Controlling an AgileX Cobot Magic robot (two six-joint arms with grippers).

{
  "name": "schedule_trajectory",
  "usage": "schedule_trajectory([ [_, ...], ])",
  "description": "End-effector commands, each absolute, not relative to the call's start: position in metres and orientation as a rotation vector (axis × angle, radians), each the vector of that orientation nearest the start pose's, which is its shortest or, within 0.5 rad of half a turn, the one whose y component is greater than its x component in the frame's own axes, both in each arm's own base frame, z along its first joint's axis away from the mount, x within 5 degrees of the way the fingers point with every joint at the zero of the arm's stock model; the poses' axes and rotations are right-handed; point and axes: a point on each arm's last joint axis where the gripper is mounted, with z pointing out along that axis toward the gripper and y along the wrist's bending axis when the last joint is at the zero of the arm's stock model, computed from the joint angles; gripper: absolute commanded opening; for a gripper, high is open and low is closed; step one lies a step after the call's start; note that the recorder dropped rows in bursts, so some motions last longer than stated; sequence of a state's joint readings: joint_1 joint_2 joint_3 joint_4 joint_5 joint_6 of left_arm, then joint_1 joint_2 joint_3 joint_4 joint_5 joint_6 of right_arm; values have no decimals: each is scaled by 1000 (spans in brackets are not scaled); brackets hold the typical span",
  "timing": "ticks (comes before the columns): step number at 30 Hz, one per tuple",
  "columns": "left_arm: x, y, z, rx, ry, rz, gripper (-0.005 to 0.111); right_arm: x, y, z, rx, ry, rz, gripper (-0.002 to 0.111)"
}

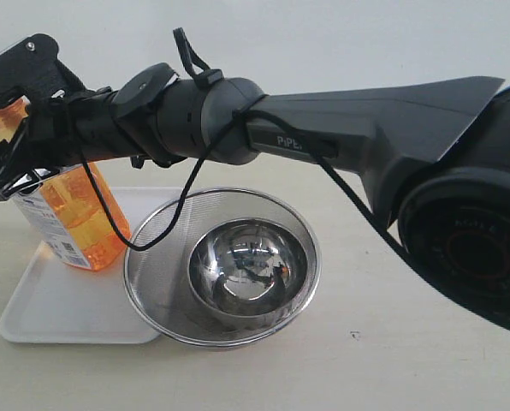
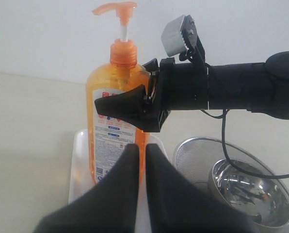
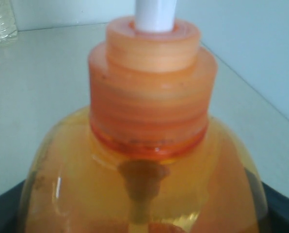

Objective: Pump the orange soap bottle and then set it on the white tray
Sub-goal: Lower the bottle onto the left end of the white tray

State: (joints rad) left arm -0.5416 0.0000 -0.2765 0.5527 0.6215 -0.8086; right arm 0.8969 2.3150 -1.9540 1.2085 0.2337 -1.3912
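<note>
Closest to the left wrist camera, the left gripper has its two dark fingers nearly together, with only a thin slit between them, holding nothing. Just beyond it is the orange soap bottle, over the white tray; whether its base rests on the tray cannot be told. The right gripper is clamped on the bottle's upper body: one black finger lies across the front below the shoulder, the other is hidden behind. The orange pump head is raised on its white stem. The bottle's white label carries red and blue print too small to read. Just beside the tray sits a round mesh strainer with a shiny steel bowl inside it. In the exterior view the bottle leans, and the right arm reaching across the scene bears the word "PiPER"
</note>
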Motion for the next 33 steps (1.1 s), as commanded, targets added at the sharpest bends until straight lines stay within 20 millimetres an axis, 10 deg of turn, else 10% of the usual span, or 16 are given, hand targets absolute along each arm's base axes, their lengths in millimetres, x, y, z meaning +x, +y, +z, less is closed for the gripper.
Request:
schedule_trajectory([
  [1, 40, 8, 255, -57, 1753, -390, 5, 328, 441, 251, -1099, 1568, 671, 40],
  [7, 40, 8, 255, -57, 1753, -390, 5, 330, 440, 252, -1055, 1590, 676, 63],
  [33, 40, 8, 255, -57, 1753, -390, 5, 330, 440, 253, -1016, 1617, 708, 71],
])
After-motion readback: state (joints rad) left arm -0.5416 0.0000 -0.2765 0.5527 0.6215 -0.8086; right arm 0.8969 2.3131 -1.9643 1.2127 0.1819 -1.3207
